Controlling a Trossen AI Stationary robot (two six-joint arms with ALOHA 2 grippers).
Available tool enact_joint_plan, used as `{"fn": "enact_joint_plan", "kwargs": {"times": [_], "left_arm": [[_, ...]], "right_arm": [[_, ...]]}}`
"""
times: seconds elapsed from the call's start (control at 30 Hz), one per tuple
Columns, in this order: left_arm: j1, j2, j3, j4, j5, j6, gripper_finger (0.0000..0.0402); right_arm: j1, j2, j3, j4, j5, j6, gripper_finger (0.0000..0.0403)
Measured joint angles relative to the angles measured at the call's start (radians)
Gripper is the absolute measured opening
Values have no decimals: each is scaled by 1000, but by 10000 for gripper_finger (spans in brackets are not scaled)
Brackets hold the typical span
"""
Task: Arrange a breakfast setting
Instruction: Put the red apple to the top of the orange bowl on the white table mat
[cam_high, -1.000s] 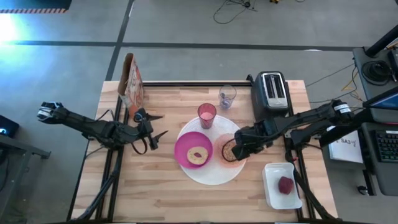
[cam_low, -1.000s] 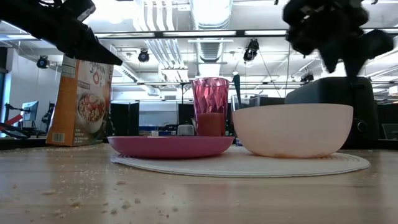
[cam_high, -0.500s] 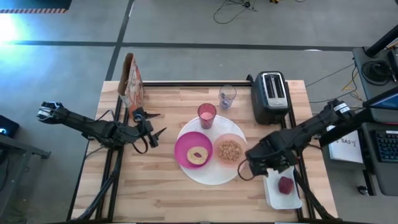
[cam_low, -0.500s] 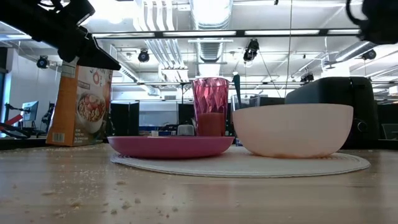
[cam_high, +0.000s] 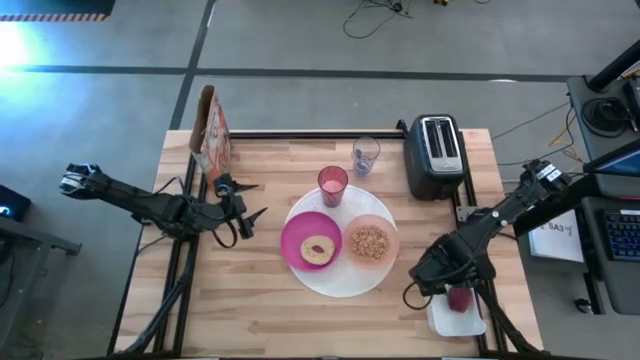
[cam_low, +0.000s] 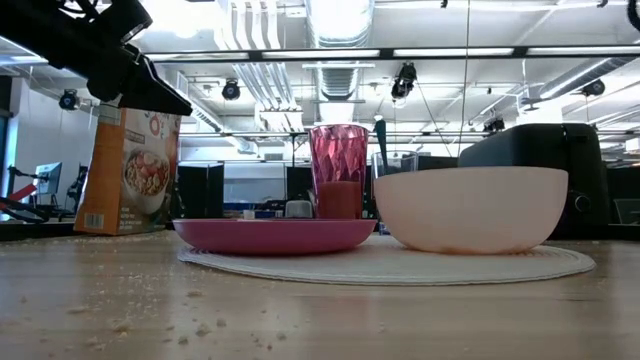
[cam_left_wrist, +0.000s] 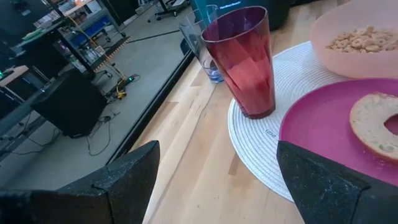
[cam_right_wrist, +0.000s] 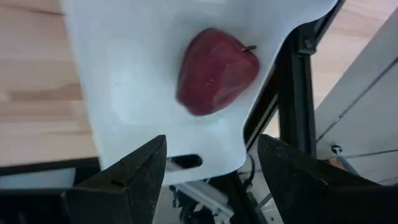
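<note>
The right gripper has swung from the peach-orange bowl to above the dark red fruit in its white tray, fingers open, ready to grasp; left gripper waits open near the cereal box.

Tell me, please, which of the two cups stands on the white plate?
The pink cup does, at the plate's far edge. The clear bluish cup stands apart on bare wood beside the toaster.

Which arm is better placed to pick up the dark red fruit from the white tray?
The right. Its open right gripper hovers directly over the dark red fruit on the white rectangular tray. The left gripper waits far across the table, beyond the large white round plate.
</note>
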Motion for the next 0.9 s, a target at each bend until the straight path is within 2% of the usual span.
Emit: {"fn": "enact_joint_plan", "kwargs": {"times": [0.3, 0.47, 0.9], "left_arm": [[0, 0, 0, 0, 19, -12, 306], [0, 0, 0, 2, 19, -12, 306], [0, 0, 0, 7, 19, -13, 306]], "right_arm": [[12, 0, -136, 232, 0, 0, 242], [17, 0, -192, 234, -77, -15, 242], [20, -1, -266, 272, -78, -70, 242]]}}
